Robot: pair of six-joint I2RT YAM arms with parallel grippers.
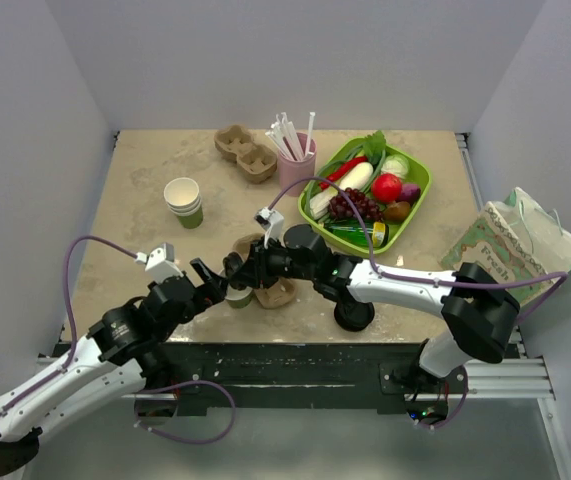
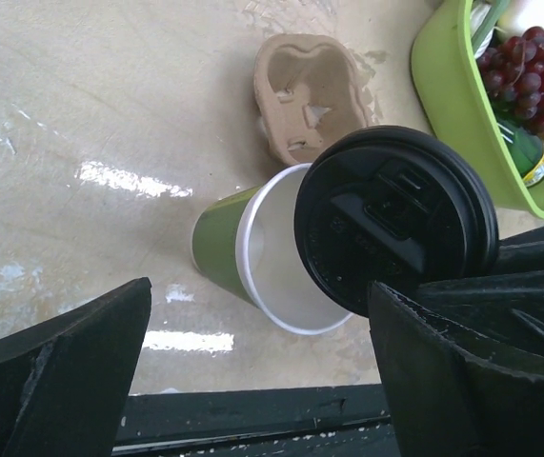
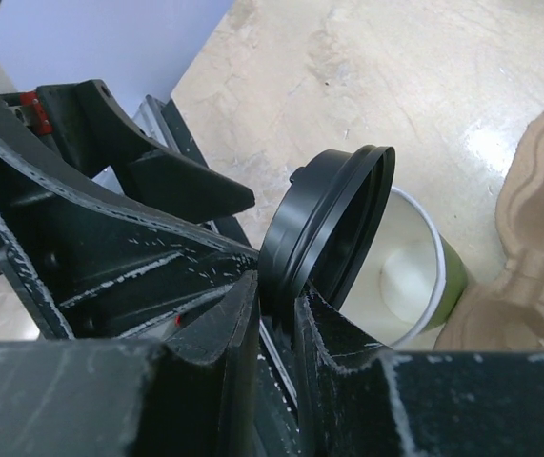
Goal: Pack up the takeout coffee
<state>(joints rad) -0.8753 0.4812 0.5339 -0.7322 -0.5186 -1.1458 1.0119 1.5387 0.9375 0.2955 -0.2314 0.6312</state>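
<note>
The cup (image 1: 237, 298) stands on the surface (image 1: 145, 170) close to its near edge, a little left of the middle of that edge, with a cardboard carrier (image 1: 278, 293) just beside it toward the right edge. The cup mouth is uncovered and the white interior is visible. The right claw (image 3: 276, 300) is closed on the black lid (image 3: 324, 228), pinching it by the rim so that the lid hangs on edge. The lid is tilted steeply, not flat. One part of its rim is at or just above the cup rim on the side toward the right claw, and the rest is lifted clear. Whether the two rims touch cannot be told. The cup lies directly beyond the right claw's tips, with its long axis roughly vertical. The flat of the lid stands at a sharp angle across that axis. Judgement: seating the lid calls for turning it level and centring it over the mouth before pressing down. A tilted press could tip the light cup. The left claw (image 2: 260, 288) is spread wide and grips nothing. It is on the cup's left side, with the cup ahead of its fingers and not yet between them. Both arms are near, but only the right one carries the lid.
</note>
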